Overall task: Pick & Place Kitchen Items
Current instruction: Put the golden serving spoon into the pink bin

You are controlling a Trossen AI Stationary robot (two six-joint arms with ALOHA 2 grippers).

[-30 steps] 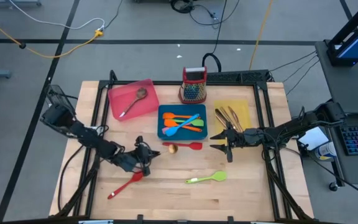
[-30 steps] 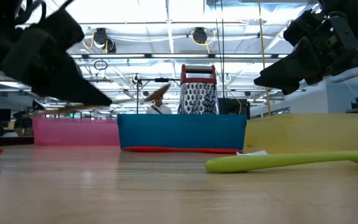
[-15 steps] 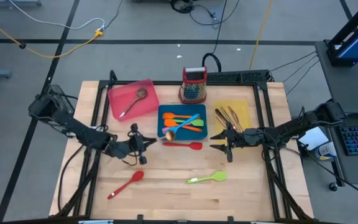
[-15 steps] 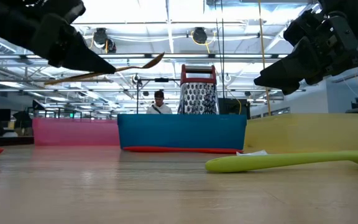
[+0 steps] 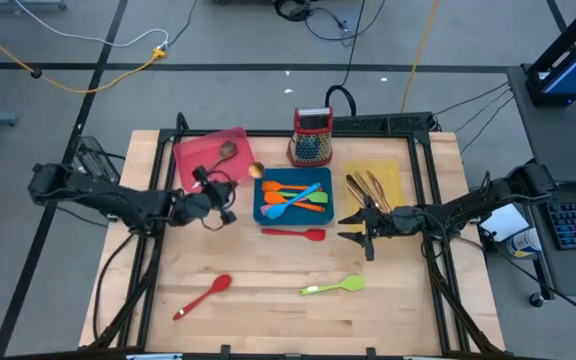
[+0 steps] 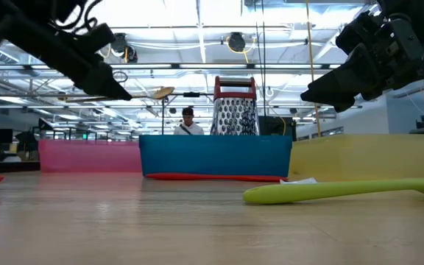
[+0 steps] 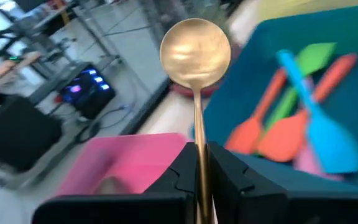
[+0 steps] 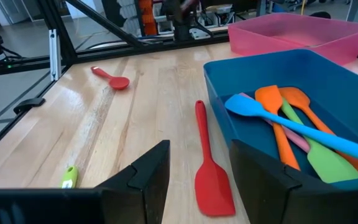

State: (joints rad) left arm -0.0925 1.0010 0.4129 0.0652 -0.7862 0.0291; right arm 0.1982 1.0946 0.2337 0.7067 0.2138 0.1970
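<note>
My left gripper (image 5: 226, 190) is shut on a gold spoon (image 5: 256, 170), held in the air above the gap between the pink tray (image 5: 193, 165) and the blue tray (image 5: 264, 212). The spoon's bowl (image 7: 195, 51) points away from the fingers. Another spoon (image 5: 224, 152) lies in the pink tray, and several coloured spatulas (image 5: 296, 196) lie in the blue one. My right gripper (image 5: 360, 227) stands open well above the table, its fingers pointing toward the blade end of a red spatula (image 8: 209, 163) without touching it. My left gripper pinches the spoon's thin handle (image 7: 199, 163) between its two fingers, and the hold itself hides how far down the handle it has it. The fingers lie along the handle, reaching nearly level from the table's left. The spoon is lifted clear, about level, bowl (image 6: 160, 93) foremost.
A grater (image 5: 312, 137) stands at the far middle. A yellow tray (image 5: 393, 175) with metal cutlery sits at the far right. A red spoon (image 5: 204, 295) and a green spoon (image 5: 334, 286) lie on the wood toward the near edge. A person shows in the room beyond.
My left gripper, still shut on the gold spoon, has risen and swung from the middle of the table toward the far edge. The spoon's bowl has left its place above the wood beside the red spatula and now hangs between the pink and blue trays.
</note>
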